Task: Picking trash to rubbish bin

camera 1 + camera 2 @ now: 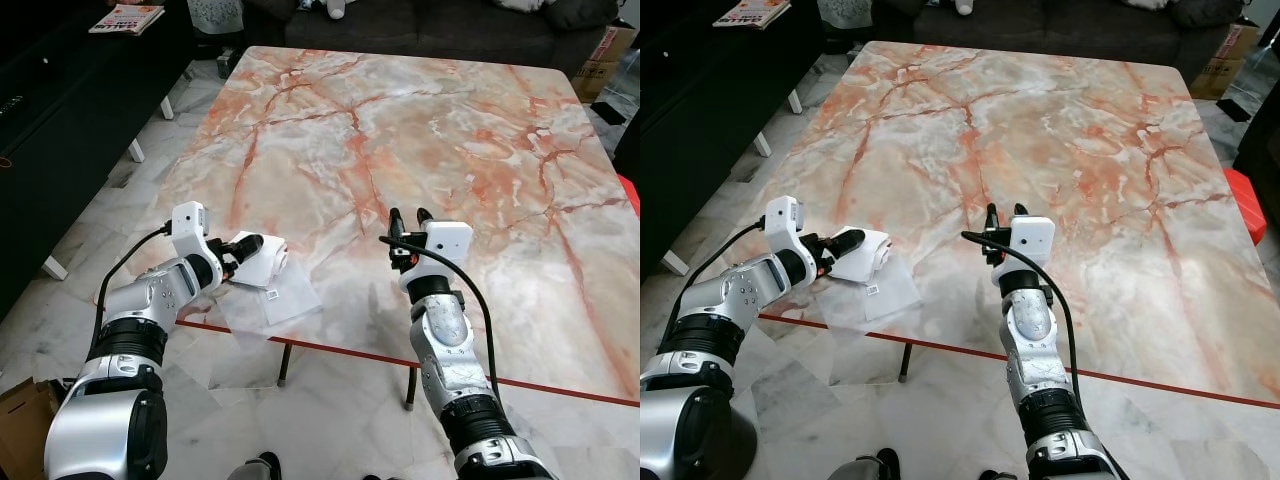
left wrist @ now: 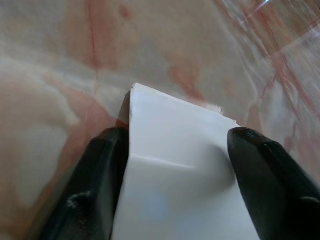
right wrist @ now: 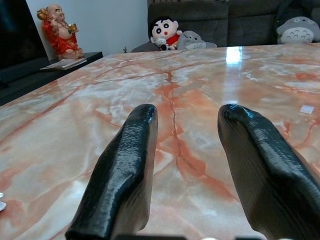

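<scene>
A white folded packet (image 1: 268,262) lies at the near left corner of the marble table (image 1: 420,120), on top of a clear plastic sleeve (image 1: 292,300) with a small label. My left gripper (image 1: 250,246) reaches in from the left. In the left wrist view its black fingers (image 2: 100,175) press both sides of the packet (image 2: 180,165), which creases between them. My right gripper (image 1: 408,218) hovers low over the front middle of the table, open, with nothing between its fingers (image 3: 130,170).
The plastic sleeve overhangs the table's red-trimmed front edge. A black cabinet with a magazine (image 1: 125,18) runs along the left. A dark sofa with plush toys (image 3: 165,32) stands beyond the table. A cardboard box (image 1: 600,60) sits at the far right.
</scene>
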Controlling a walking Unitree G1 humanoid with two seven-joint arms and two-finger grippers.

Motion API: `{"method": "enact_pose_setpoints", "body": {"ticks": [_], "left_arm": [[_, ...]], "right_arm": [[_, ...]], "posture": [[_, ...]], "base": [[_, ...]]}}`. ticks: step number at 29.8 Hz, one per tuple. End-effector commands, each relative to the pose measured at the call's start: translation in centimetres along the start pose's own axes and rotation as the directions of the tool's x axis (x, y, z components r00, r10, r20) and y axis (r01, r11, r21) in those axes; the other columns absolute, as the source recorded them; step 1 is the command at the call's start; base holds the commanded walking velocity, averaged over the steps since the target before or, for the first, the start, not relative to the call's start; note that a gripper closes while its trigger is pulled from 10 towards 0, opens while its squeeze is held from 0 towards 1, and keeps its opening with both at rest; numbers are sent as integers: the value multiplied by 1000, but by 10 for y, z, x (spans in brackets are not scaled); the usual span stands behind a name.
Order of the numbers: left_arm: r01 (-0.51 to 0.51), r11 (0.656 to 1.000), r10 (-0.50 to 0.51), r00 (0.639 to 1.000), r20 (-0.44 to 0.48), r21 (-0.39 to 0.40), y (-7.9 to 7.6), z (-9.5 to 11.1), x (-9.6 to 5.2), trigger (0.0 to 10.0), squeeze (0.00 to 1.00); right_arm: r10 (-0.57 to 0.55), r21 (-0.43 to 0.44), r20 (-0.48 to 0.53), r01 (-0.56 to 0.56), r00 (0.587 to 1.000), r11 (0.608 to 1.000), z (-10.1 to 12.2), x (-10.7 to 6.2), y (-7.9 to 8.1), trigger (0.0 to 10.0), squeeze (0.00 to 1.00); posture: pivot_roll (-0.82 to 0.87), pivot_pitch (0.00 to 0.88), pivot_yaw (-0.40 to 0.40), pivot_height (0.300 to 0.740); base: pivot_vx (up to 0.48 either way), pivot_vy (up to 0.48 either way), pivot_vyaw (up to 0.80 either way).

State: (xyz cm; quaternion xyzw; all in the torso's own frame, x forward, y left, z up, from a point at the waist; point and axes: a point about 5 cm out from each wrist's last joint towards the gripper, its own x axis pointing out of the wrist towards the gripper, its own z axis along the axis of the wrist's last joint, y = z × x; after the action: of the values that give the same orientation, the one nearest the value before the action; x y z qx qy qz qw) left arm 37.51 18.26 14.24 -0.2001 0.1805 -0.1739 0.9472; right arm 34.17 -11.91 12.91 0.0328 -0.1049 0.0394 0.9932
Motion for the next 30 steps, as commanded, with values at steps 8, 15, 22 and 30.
{"method": "enact_pose_setpoints", "body": {"ticks": [8,15,22,30], "left_arm": [[51,998,-52,999,-14,-35,-6,-4,1,0,0],[69,997,-69,998,-4,-43,-8,-2,1,0,0],[81,996,-81,997,8,-48,-9,0,1,0,0],[94,995,-94,996,10,-45,-11,1,2,0,0]], "right_arm": [[5,-1,-14,-5,1000,1000,-2,0,1,10000,0],[4,-1,-16,-4,1000,1000,-2,0,1,10000,0],[3,-3,-16,-3,1000,1000,-2,0,1,10000,0],[6,-2,-17,-6,1000,1000,-2,1,1,10000,0]], "posture": [[147,145,2,740],[148,146,2,740],[147,139,3,740],[148,133,5,740]], "base": [[0,0,0],[0,0,0],[0,0,0],[0,0,0]]}}
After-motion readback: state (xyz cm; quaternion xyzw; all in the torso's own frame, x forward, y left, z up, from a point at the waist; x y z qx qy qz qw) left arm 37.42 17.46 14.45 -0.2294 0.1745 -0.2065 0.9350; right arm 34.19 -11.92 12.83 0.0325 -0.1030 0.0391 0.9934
